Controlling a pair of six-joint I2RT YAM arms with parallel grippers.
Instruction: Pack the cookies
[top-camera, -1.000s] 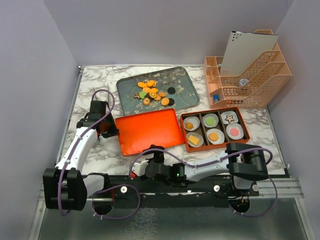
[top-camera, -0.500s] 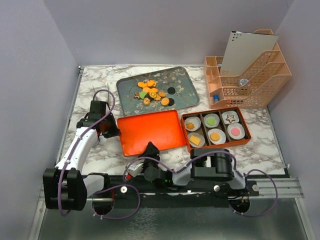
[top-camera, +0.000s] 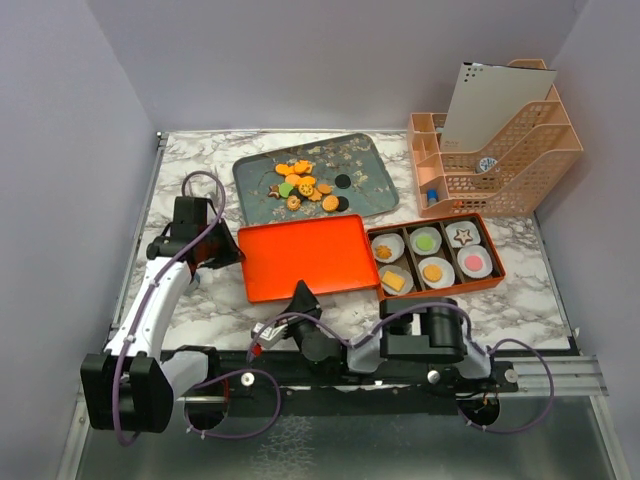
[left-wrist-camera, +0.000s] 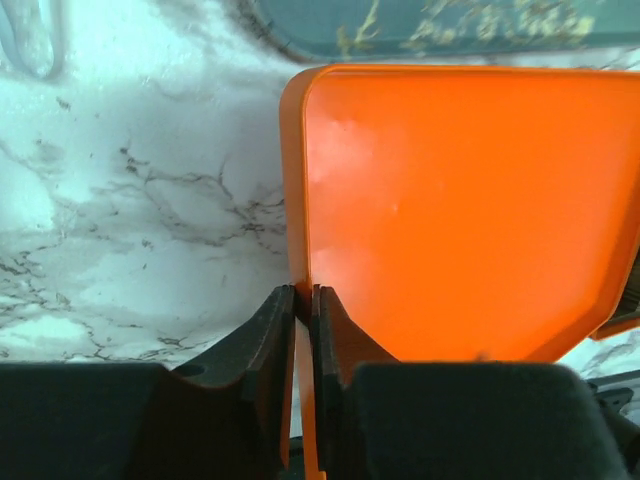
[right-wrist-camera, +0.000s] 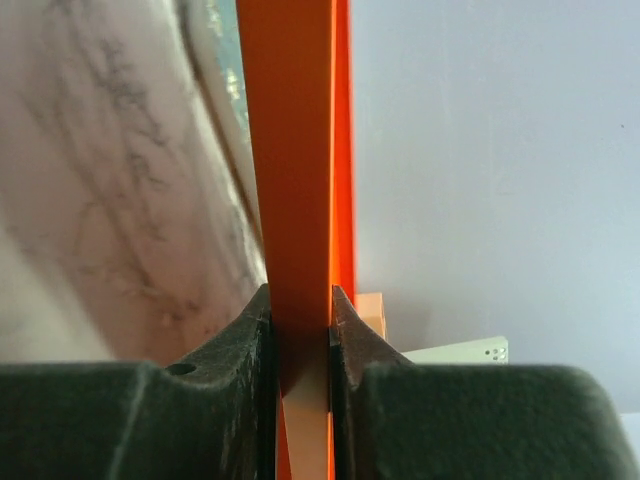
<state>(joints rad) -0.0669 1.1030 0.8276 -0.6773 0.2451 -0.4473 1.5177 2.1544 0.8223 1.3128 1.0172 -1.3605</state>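
Observation:
The cookies (top-camera: 305, 185) lie in a loose heap on a grey-green patterned tray (top-camera: 375, 180). More cookies sit in white paper cups inside the orange box (top-camera: 450, 289) to the right. An orange lid (top-camera: 305, 258) lies between the tray and my arms, its right end over the box's left edge. My left gripper (top-camera: 228, 256) is shut on the lid's left rim (left-wrist-camera: 297, 200); its fingertips (left-wrist-camera: 303, 300) pinch the rim. My right gripper (top-camera: 300, 295) is shut on the lid's near edge (right-wrist-camera: 290, 150), which runs upright between its pads (right-wrist-camera: 300, 305).
A peach mesh file organiser (top-camera: 495, 160) holding a white sheet (top-camera: 500, 100) stands at the back right, behind the box. The marble tabletop (top-camera: 200, 300) shows left of the lid. Lilac walls close in the left, back and right sides.
My right arm folded back and its gripper closed on the lid's near edge. The lid shifted right, onto the box's left edge. My left arm moved a little away from me.

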